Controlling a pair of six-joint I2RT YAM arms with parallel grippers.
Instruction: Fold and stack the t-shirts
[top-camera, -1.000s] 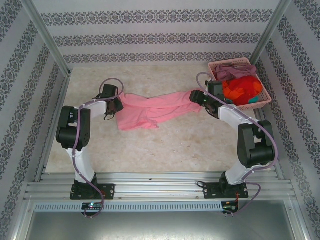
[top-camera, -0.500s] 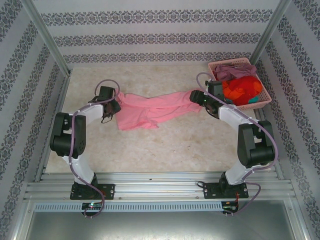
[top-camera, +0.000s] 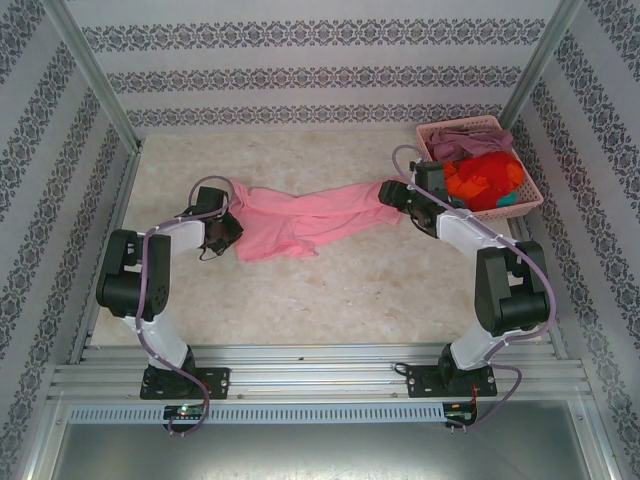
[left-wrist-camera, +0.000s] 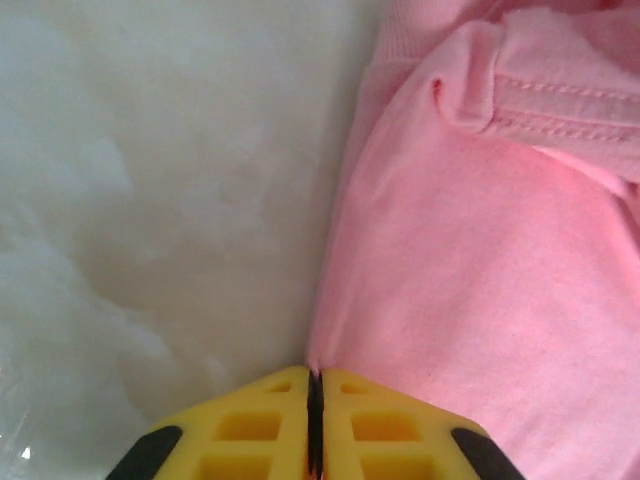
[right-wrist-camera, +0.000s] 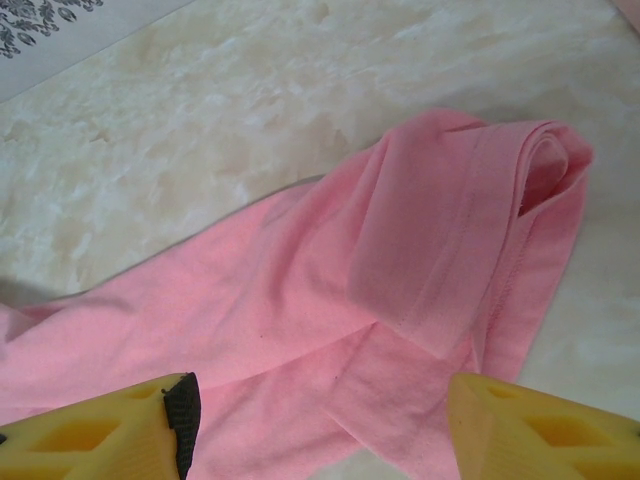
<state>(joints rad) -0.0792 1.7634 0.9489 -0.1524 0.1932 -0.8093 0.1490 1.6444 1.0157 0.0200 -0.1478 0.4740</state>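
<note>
Lying rumpled on the surface (top-camera: 330, 290), the light pink t-shirt (top-camera: 300, 222) was seen stretched sideways, its long axis running from the left hand (left-wrist-camera: 314, 378) to the right hand (right-wrist-camera: 320, 405). Its left edge was pinched between the closed left fingers (left-wrist-camera: 250, 430). Its bunched right end was straddled by the right hand, held wide open and gripping nothing. That end was judged the next to be taken. Beyond it, other t-shirts (top-camera: 485, 180) were heaped in the pink basket (top-camera: 527, 206).

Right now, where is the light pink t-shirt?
In the top view, the light pink t-shirt lies spread mid-table between the left gripper and the right gripper, left of the basket.
</note>
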